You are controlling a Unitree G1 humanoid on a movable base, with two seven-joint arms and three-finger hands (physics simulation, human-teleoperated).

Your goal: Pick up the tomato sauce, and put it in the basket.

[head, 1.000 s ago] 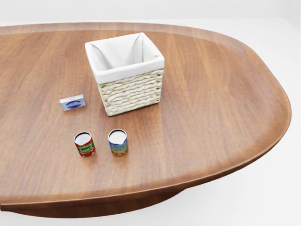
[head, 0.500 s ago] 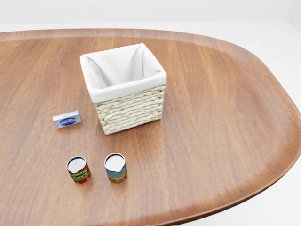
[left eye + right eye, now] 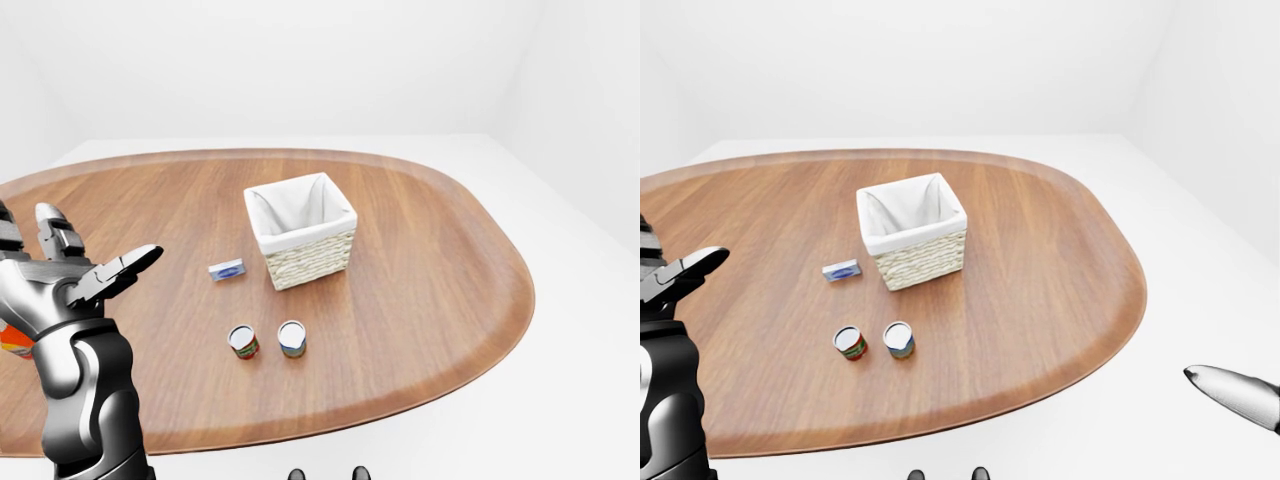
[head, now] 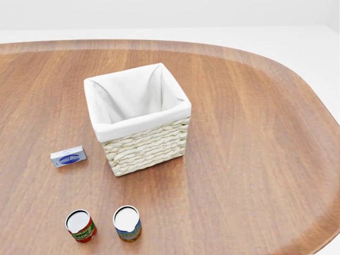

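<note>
The tomato sauce (image 4: 81,226) is a small red-labelled can standing upright on the wooden table (image 4: 255,133), at the bottom left of the head view. The wicker basket (image 4: 146,146) with a white cloth lining stands above it, nothing inside. My left hand (image 3: 90,250) is raised at the left edge of the left-eye view, fingers spread and open, holding nothing, well left of the can (image 3: 243,342). Of my right hand only one fingertip (image 3: 1230,392) shows, at the lower right of the right-eye view, off the table.
A second can (image 4: 127,223) with a blue and orange label stands just right of the tomato sauce. A small blue and white box (image 4: 68,156) lies left of the basket. A red-orange object (image 3: 12,342) peeks out behind my left hand.
The whole head view has shifted: basket, cans and box have slid down the picture and grown larger, so the camera has moved closer. The things themselves have not moved on the table.
</note>
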